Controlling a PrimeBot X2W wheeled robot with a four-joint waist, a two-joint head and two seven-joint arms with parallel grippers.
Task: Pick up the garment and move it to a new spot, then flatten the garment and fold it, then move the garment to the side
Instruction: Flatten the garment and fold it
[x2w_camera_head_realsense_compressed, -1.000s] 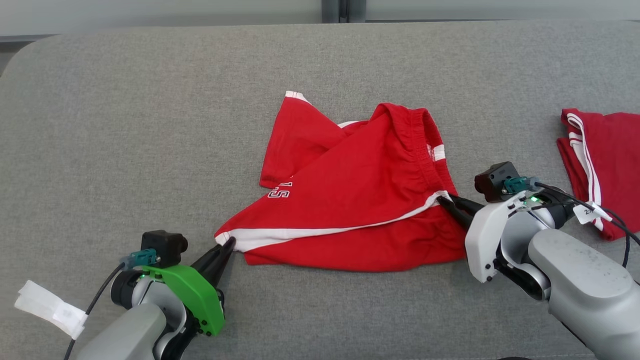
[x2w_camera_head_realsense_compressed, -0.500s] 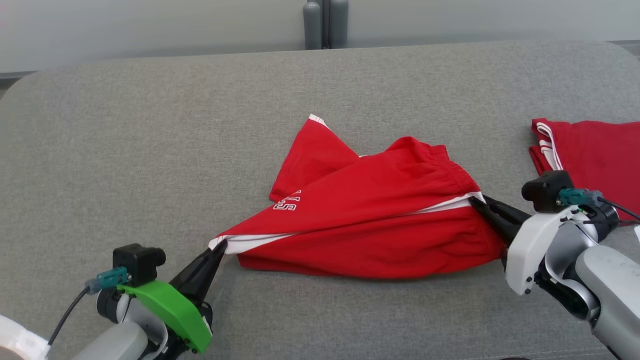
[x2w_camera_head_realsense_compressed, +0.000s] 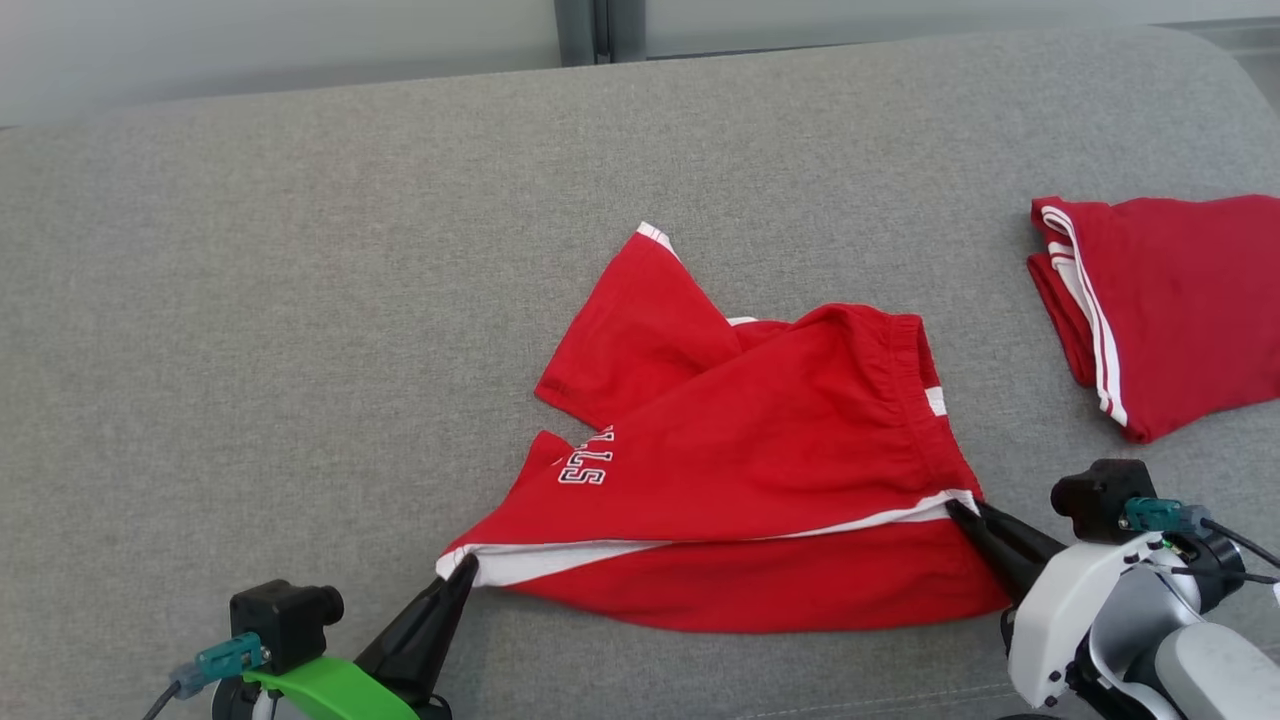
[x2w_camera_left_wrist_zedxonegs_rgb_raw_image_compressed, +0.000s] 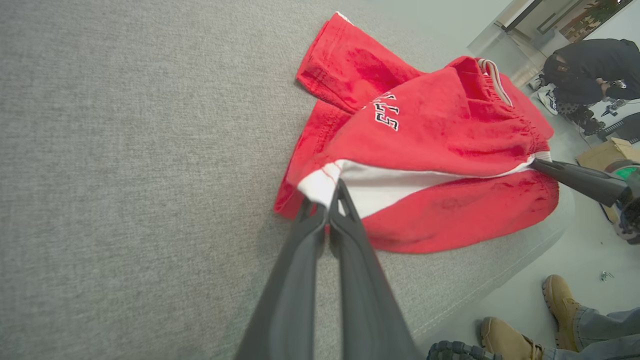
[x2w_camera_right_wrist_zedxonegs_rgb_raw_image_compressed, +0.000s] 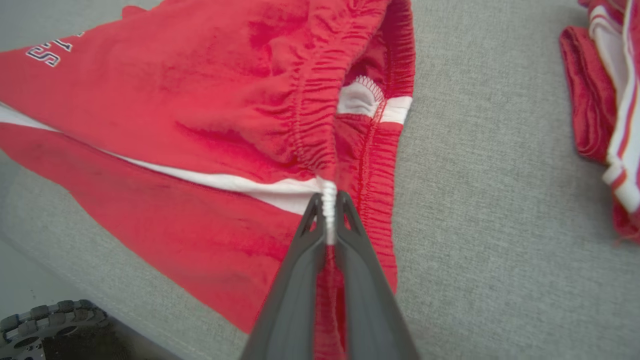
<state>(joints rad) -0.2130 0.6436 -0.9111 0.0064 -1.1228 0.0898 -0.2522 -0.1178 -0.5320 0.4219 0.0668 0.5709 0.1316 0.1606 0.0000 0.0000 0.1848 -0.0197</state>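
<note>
The garment is a pair of red shorts with white side stripes and white lettering, lying rumpled on the grey padded table. My left gripper is shut on the white-striped hem corner at the garment's lower left. My right gripper is shut on the waistband end of the white stripe. The cloth stretches between the two grippers, and its lower flap hangs near the table's front edge.
A second red garment with white stripes lies folded at the table's right side. In the left wrist view a person's tan boots stand on the floor beyond the table edge, and another person in black crouches farther off.
The head camera has shifted, so the whole scene sits differently in the picture. Both grippers keep their hold, and the garment is drawn out wider and nearer the table's front edge.
</note>
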